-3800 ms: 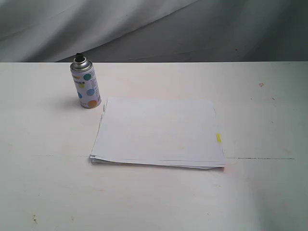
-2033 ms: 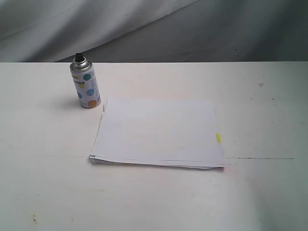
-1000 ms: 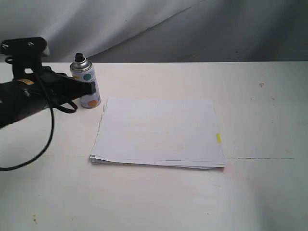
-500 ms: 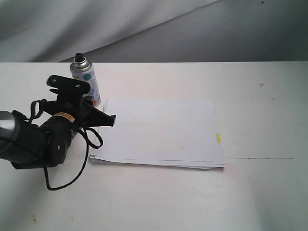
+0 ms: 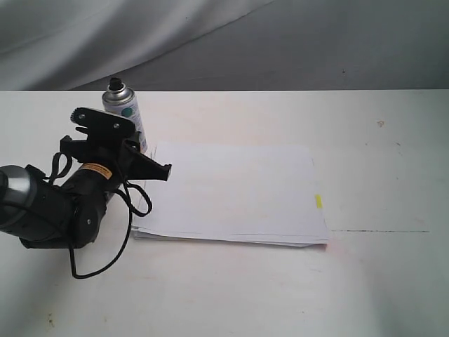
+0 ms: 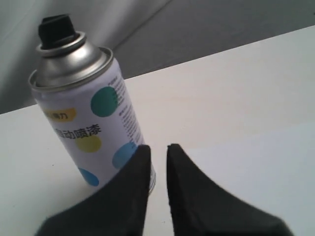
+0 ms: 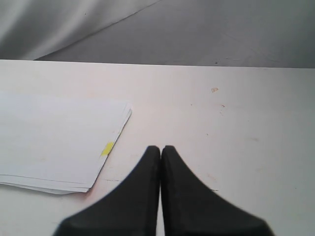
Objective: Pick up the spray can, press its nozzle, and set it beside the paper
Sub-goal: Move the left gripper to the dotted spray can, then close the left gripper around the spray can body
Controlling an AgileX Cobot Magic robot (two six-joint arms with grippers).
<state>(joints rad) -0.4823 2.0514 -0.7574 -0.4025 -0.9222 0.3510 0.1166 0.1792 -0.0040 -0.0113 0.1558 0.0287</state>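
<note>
The spray can (image 5: pixel 126 107) stands upright by the far left corner of the paper (image 5: pixel 231 189), its black nozzle (image 5: pixel 116 82) on top. My left gripper (image 5: pixel 133 151) hovers low just in front of the can and hides its base. In the left wrist view the can (image 6: pixel 83 113) and nozzle (image 6: pixel 56 29) stand just beyond one fingertip, outside the narrow gap of my left gripper (image 6: pixel 158 147), which is slightly open and empty. The paper (image 6: pixel 275 167) lies on the other side. My right gripper (image 7: pixel 161 148) is shut and empty over bare table beside the paper (image 7: pixel 54 132).
A yellow tab (image 5: pixel 318 201) marks the paper's right edge, also seen as the tab (image 7: pixel 107 148) in the right wrist view. A grey cloth backdrop (image 5: pixel 280 42) hangs behind the white table (image 5: pixel 379 281). A black cable (image 5: pixel 105 260) loops from the left arm onto the table.
The left arm came in from the left, reached to the can, then swung round to sit low in front of it. The can and paper stay where they were.
</note>
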